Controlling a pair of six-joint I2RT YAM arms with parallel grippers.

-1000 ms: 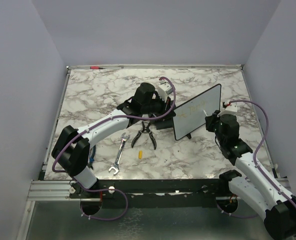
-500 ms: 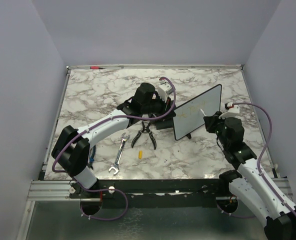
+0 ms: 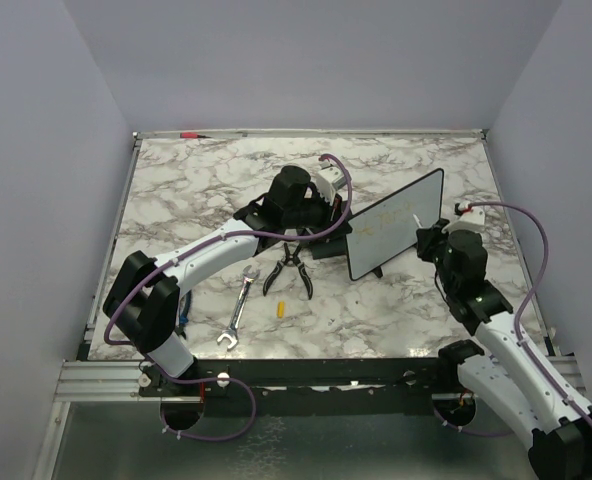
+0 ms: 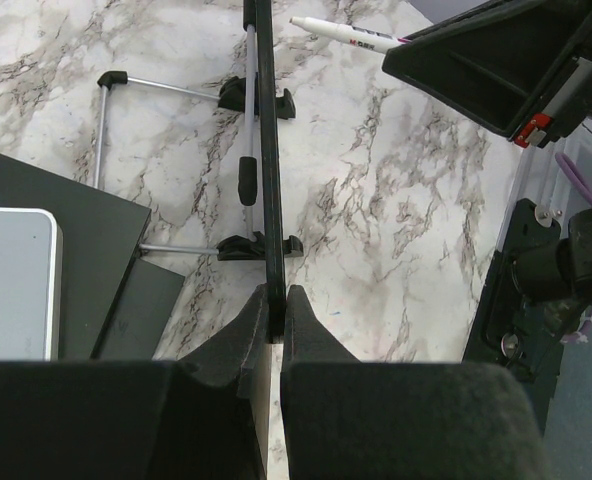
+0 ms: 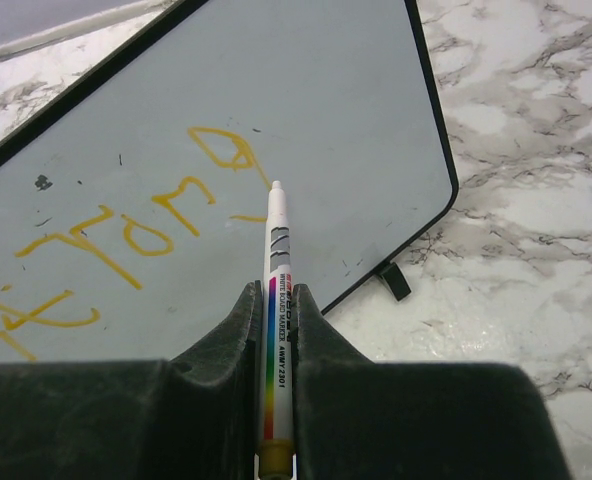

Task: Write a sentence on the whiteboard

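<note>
While left jaws pinch the whiteboard point(image 3: 396, 232), right jaws pinch a marker point(image 5: 276, 290) — sentence point(image 5: 126, 245) partly cropped.

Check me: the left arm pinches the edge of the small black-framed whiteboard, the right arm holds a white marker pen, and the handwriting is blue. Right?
The handwriting is yellow-orange, not blue; the right wrist view shows it. The left gripper does pinch the edge of the small black-framed whiteboard, and the right gripper holds the white marker pen.

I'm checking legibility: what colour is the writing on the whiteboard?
Yellow-orange; the sentence shows best in the right wrist view.
</note>
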